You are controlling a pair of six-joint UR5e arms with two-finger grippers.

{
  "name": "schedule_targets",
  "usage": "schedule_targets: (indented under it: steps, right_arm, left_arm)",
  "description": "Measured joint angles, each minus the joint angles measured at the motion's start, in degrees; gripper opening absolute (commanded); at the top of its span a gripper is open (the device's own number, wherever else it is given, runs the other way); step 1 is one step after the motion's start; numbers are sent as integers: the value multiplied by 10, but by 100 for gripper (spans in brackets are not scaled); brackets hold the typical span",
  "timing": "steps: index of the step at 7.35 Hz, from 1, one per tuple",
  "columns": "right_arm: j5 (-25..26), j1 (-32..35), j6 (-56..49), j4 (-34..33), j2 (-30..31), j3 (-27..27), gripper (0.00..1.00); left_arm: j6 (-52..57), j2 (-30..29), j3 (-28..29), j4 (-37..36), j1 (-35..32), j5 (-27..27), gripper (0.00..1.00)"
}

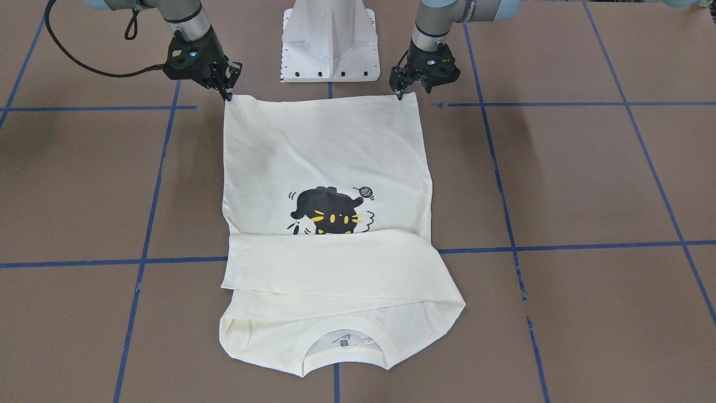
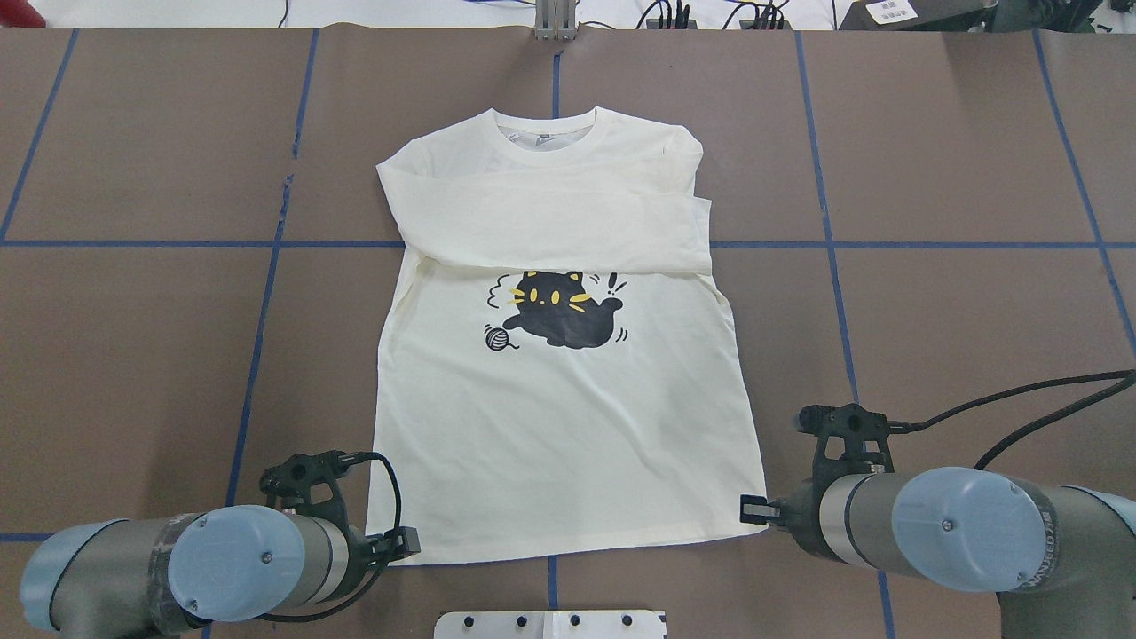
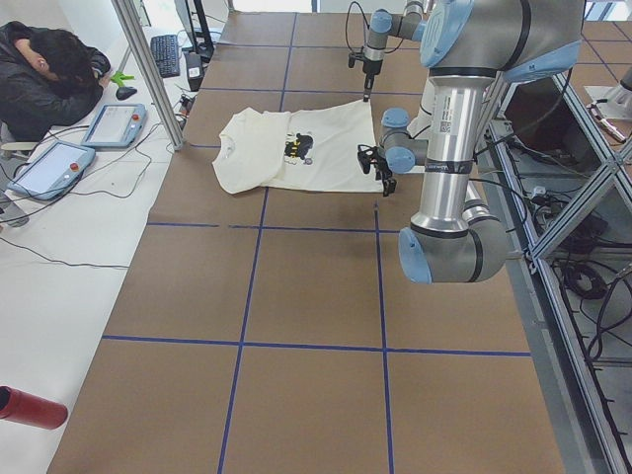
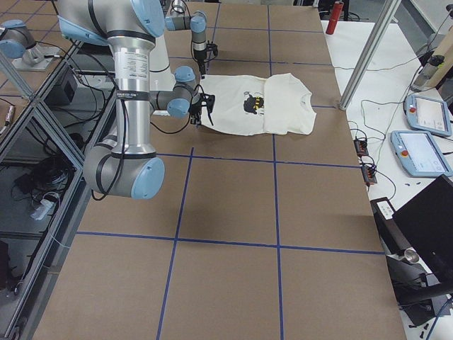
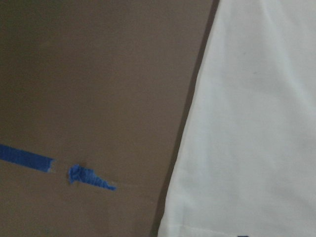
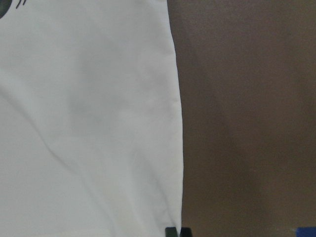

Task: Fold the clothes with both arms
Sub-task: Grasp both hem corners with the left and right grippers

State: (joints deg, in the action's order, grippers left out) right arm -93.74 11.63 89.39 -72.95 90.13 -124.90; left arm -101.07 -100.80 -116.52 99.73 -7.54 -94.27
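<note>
A brown table (image 2: 133, 355) gridded with blue tape (image 2: 133, 241) holds the cream cat-print T-shirt (image 2: 568, 426) flat at its middle, print up, collar away from the robot, sleeves folded across the chest. The right gripper (image 2: 753, 510) pinches one hem corner, jaws nearly together. The left gripper (image 2: 404, 541) sits at the other corner — its jaws cannot be made out.

The T-shirt (image 1: 324, 145) is soft, matt cream cloth, lightly creased. The tabletop (image 1: 587, 179) looks like matt brown paper, lined with blue tape (image 1: 559, 246). The arms (image 2: 848, 519) are smooth satin metal with glossy plastic caps (image 2: 958, 528).
</note>
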Motion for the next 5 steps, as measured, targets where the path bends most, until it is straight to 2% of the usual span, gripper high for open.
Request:
schedule_targets:
  steps: [3,5]
  right_arm:
    - [-6,6,0,0,0,-1,0]
    - [-9,8,0,0,0,-1,0]
  left_arm:
    - [0,-1,9,-1,1,4,42]
    - [0,-2,7,-1,1,3,31]
